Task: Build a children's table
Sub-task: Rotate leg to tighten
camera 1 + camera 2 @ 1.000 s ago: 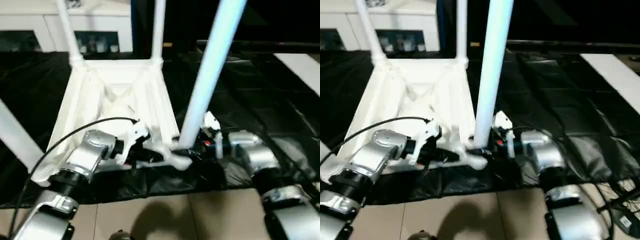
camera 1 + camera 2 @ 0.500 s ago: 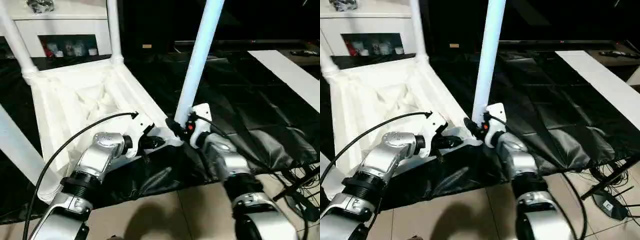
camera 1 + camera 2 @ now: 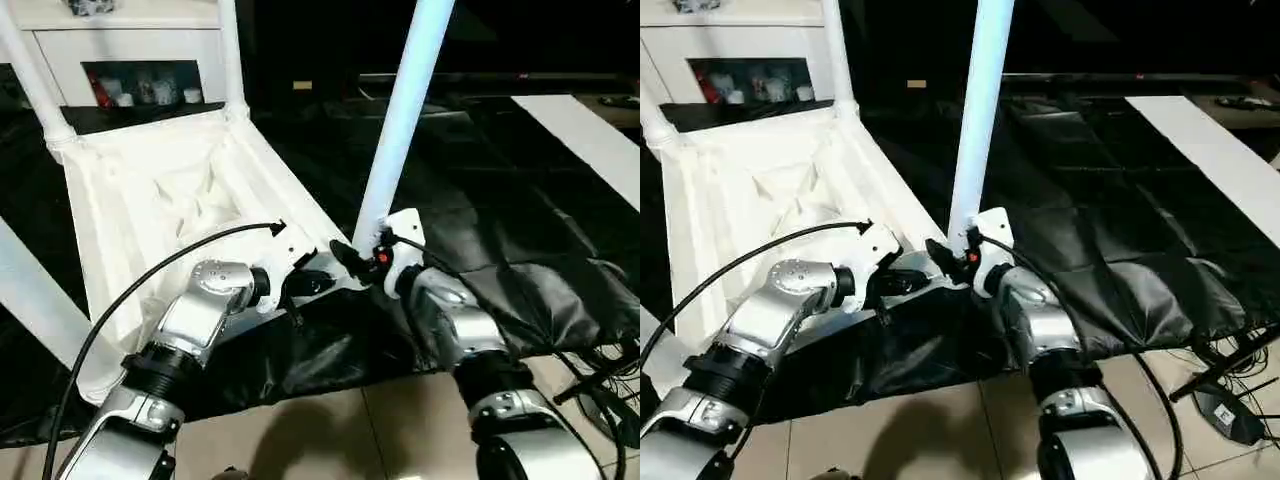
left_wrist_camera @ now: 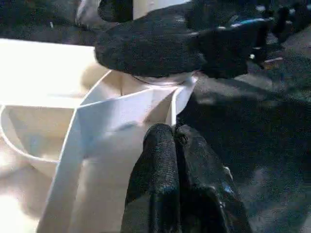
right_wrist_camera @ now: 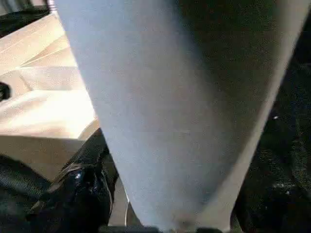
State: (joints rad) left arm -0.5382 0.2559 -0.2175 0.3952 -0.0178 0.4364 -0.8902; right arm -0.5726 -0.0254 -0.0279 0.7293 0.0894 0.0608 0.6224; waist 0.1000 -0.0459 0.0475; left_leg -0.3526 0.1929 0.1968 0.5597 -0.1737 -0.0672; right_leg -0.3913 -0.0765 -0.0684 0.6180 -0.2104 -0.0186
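Note:
The children's table (image 3: 170, 200) lies upside down on a black sheet, ribbed underside up, with white legs rising from its corners. At the near right corner a long leg (image 3: 400, 120) stands in its socket, leaning slightly right. My right gripper (image 3: 352, 258) is at the foot of this leg, right against the tube (image 5: 160, 111). My left gripper (image 3: 320, 285) is shut on the white rib beside that same corner socket.
Two far legs (image 3: 230, 55) (image 3: 30, 70) and a near left leg (image 3: 30, 290) stand up from the table. A white cabinet (image 3: 130, 40) is behind. The black sheet (image 3: 520, 210) spreads right toward a white board (image 3: 590, 140). Cables (image 3: 610, 390) lie on the tiled floor.
The whole picture has shifted, so the camera has moved. Both grippers stay at the near right corner and the leg still stands in its socket.

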